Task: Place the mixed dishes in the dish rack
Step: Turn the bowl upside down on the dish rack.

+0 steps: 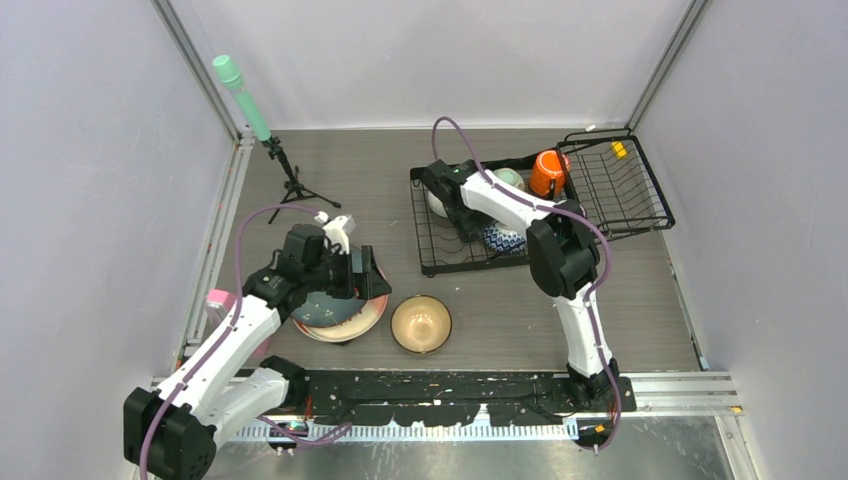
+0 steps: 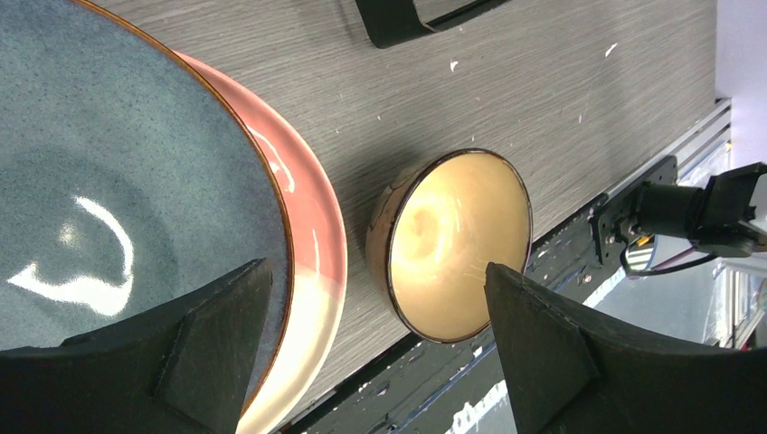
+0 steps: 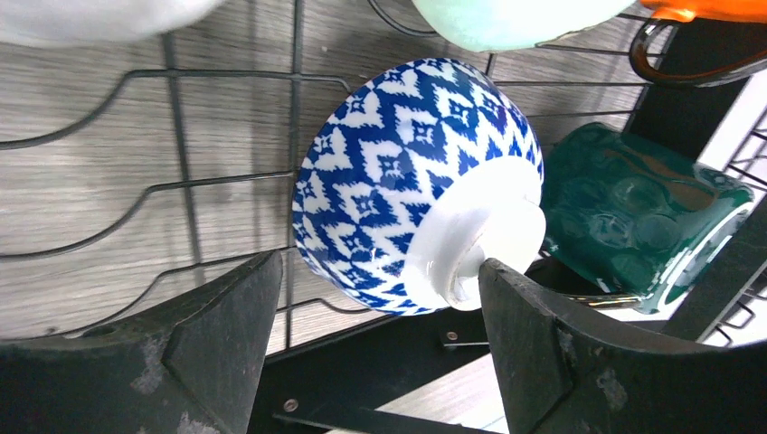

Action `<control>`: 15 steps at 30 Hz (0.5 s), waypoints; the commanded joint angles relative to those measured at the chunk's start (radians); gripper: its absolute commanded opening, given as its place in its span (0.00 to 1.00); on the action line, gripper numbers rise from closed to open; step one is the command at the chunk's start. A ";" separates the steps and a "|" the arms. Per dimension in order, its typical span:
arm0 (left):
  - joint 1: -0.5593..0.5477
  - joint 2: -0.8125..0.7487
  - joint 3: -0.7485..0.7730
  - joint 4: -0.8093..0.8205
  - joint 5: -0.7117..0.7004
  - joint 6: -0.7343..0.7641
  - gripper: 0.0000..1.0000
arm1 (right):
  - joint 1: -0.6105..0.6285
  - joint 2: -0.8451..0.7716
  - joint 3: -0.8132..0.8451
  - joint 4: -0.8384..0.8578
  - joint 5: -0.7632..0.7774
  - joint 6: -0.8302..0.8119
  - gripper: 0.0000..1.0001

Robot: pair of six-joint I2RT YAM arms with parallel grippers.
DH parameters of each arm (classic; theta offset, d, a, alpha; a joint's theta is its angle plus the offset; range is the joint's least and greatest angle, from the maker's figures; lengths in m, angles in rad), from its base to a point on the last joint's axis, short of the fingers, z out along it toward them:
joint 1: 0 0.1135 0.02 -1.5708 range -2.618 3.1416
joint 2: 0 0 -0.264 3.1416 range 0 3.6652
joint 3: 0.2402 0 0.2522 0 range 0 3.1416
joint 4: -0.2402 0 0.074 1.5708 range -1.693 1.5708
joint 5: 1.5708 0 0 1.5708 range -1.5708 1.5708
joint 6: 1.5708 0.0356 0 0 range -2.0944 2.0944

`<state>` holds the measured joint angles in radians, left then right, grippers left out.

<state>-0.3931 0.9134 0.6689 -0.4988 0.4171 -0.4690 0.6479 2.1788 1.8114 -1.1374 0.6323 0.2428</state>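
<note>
The left fingers (image 2: pixel 208 362) stand spread wide and pinch nothing. One hangs over the dark teal speckled plate (image 2: pixel 118 181), the other just beside the brown bowl (image 2: pixel 457 244). The left wrist view shows what the top view half hides under the arm: the teal plate lies flat, stacked on the pink plate (image 2: pixel 312 217), whose rim shows as a crescent on the bowl's side. The brown bowl sits upright on the surface (image 2: pixel 506 81), mouth up, apart from the plates.

Only the top view takes in the whole dish rack (image 1: pixel 625 195), with the flat tray to the left and the slotted basket to the right. The orange mug (image 1: pixel 548 173) is where the two sections meet.

The right fingers (image 3: pixel 208 362) are likewise spread, over the tray. Between them, in the right wrist view, the blue-patterned bowl (image 3: pixel 389 181) lies tipped on the grid, its white foot ring toward the camera and its mouth turned away. Whether a finger touches the foot I cannot tell. Just to its right the dark teal mug (image 3: pixel 633 208) lies on its side. The white bowl (image 3: pixel 90 14) and mint-green bowl (image 3: pixel 506 18) show only as edges at the top
</note>
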 commanded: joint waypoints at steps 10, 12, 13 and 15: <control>-0.189 0.060 0.102 -0.062 -0.172 0.041 0.85 | 0.006 -0.289 0.010 0.073 -0.109 0.052 0.85; -0.220 0.054 0.097 -0.064 -0.197 0.028 0.85 | 0.006 -0.343 -0.035 0.099 -0.134 0.069 0.84; -0.236 0.051 0.091 -0.058 -0.205 0.016 0.85 | 0.006 -0.390 -0.058 0.128 -0.167 0.088 0.84; -0.269 0.052 0.079 -0.045 -0.229 -0.008 0.84 | 0.006 -0.473 -0.139 0.199 -0.242 0.128 0.83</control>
<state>-0.6113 0.9760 0.7277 -0.5472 0.2604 -0.4477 0.6487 1.8610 1.7676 -1.0462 0.5037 0.2924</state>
